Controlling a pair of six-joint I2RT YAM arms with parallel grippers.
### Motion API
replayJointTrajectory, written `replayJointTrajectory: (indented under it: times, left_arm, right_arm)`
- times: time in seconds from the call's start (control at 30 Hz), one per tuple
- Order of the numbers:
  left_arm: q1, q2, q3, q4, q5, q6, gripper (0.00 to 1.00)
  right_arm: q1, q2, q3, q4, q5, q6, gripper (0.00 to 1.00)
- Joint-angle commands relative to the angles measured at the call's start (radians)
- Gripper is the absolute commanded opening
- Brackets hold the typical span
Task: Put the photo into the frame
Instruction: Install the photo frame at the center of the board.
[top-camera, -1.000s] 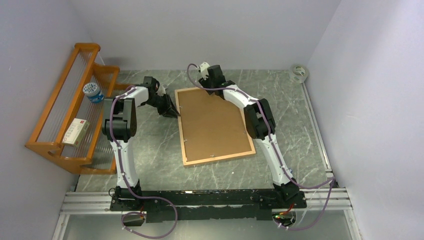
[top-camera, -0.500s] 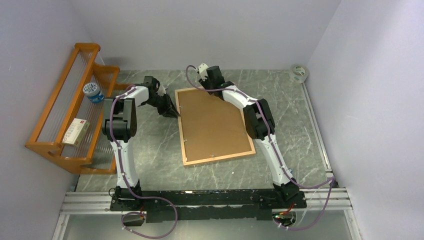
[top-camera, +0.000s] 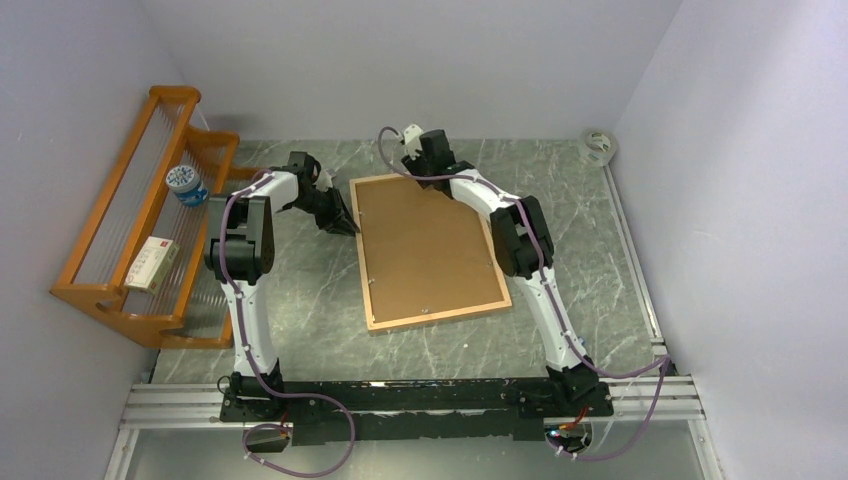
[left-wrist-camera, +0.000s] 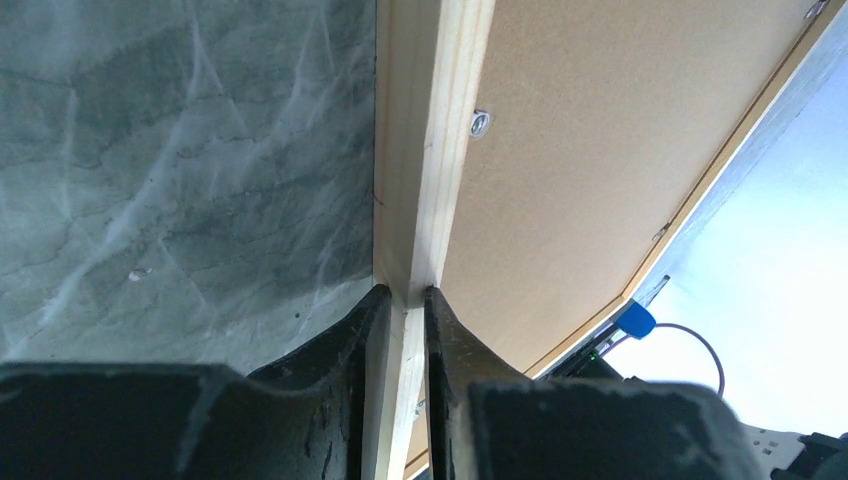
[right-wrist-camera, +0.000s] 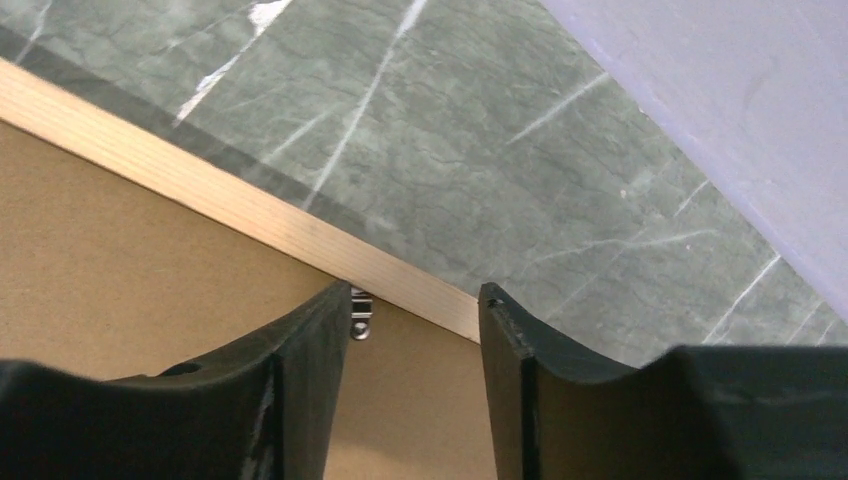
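Left gripper (left-wrist-camera: 405, 297): fingers pinching left rail of frame (left-wrist-camera: 428, 140). Frame flat on table (top-camera: 300, 300), mid-table, back up, brown backing board (top-camera: 425, 240) inside. Photo not visible. Right gripper (right-wrist-camera: 415, 300): fingers spread above far rail, beside metal clip (right-wrist-camera: 361, 320). Frame likely light, stiff, thin-railed; grip rails, not board.

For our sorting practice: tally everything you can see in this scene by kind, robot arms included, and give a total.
Robot arms: 2
Picture frame: 1
Wooden rack: 1
Tub: 1
Box: 1
Tape roll: 1
Total: 7
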Motion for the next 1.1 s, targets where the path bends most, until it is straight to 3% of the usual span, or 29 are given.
replayJointTrajectory:
  times: [0.0,0.23,0.5,0.67,0.87,1.07]
  left_arm:
    - [0.002,0.04,-0.015,-0.095,-0.139,0.04,0.23]
    - [0.002,0.039,-0.014,-0.092,-0.127,0.043,0.23]
    - [0.002,0.027,0.002,-0.07,-0.094,0.039,0.29]
    - [0.006,-0.003,0.02,-0.044,-0.055,0.037,0.35]
    - [0.012,-0.032,-0.006,0.006,-0.017,0.03,0.29]
    - [0.014,-0.019,-0.029,0.029,0.007,0.018,0.23]
  right_arm:
    - [-0.065,-0.078,-0.029,0.053,-0.044,0.054,0.56]
    - [-0.073,-0.106,-0.008,0.04,-0.073,0.163,0.61]
    - [-0.086,-0.252,-0.052,0.074,-0.247,0.479,0.74]
    - [-0.086,-0.306,-0.111,0.067,-0.343,0.65,0.74]
    - [-0.065,-0.285,-0.185,0.078,-0.556,0.944,0.49]
    - [0.01,-0.227,-0.253,0.148,-0.632,1.096,0.42]
